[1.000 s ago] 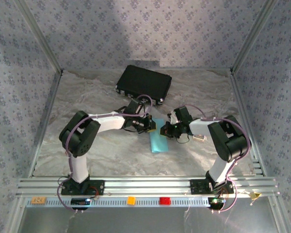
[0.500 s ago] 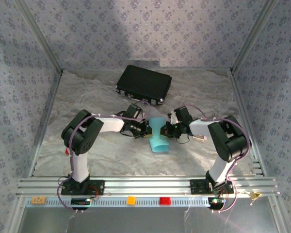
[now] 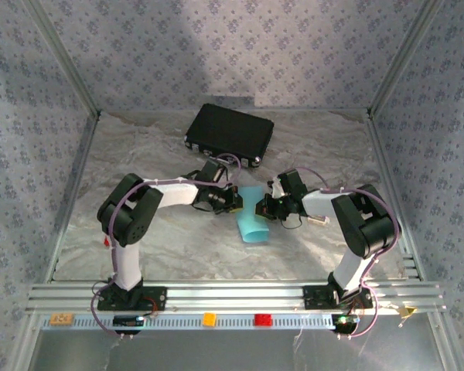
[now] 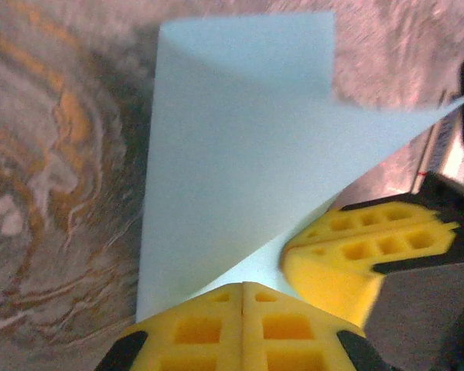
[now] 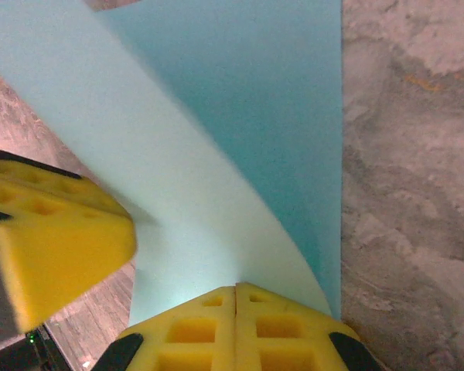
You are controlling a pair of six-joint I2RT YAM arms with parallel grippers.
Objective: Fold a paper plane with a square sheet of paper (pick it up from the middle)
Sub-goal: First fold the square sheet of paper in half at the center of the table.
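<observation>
The square sheet of paper (image 3: 252, 220) sits mid-surface (image 3: 170, 239). Its near end is raised and curled into a loop, and its far end rests flatter. The left gripper (image 3: 233, 202) pinches the sheet's left edge, fingers pressed together on it. The right gripper (image 3: 265, 207) pinches the opposite edge the same way, close beside the left one. This looks like an early fold, with a flap being carried over. The next move calls for laying the raised part down with edges aligned, then pressing a crease. The black case (image 3: 230, 133) lies well behind.
</observation>
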